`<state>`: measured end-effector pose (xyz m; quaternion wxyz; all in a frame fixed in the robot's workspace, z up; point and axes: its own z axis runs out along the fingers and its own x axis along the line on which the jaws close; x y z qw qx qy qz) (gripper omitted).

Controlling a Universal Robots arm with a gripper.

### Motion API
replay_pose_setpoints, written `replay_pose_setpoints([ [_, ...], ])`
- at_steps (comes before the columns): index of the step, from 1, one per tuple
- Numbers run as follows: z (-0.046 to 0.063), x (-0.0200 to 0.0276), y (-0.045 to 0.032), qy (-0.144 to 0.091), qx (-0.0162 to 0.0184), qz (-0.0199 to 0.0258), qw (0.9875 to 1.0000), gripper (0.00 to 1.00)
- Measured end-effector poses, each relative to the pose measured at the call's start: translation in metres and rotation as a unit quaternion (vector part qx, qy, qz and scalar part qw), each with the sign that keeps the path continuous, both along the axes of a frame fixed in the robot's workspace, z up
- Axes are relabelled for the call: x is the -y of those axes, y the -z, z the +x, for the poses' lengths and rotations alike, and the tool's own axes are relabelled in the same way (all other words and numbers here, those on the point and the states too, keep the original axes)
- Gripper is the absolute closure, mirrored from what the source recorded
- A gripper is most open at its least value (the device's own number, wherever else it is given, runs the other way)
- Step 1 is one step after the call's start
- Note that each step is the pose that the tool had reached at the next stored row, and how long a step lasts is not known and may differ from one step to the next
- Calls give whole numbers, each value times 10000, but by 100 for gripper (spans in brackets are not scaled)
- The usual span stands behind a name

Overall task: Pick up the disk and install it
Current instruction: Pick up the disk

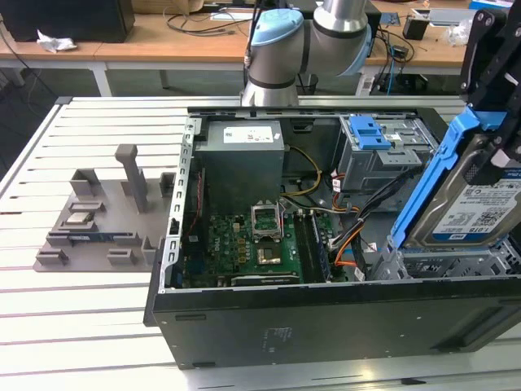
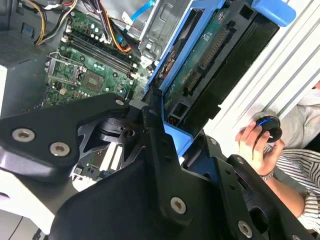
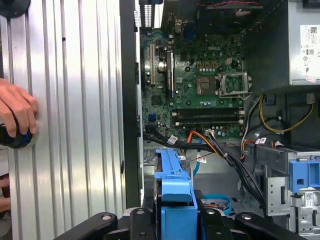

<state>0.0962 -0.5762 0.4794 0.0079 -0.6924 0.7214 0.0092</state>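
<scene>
Disk (image 1: pixel 476 208): silver metal, blue plastic frame; glossy label

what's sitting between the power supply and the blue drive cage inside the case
In the exterior view, a yellow cable loops across the gap between the power supply and the drive cage; behind it is bare case wall.

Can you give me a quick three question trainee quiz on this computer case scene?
1. True or false: the hard drive lies flat on the motherboard.
2. What is the pincer holding?
A. hard drive
B. power supply
C. cable
3. In the first wrist view, what rests on the black knob outside the case?

Key: 1 false, it is held tilted above the case's drive bay. 2 A. 3 a person's hand.
</scene>
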Motion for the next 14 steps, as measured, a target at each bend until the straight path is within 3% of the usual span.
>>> replay_pose_setpoints([
  [7, 194, -20, 30, -26, -6, 0, 10000, 63],
  [14, 203, -116, 91, -124, -6, 0, 9999, 63],
])
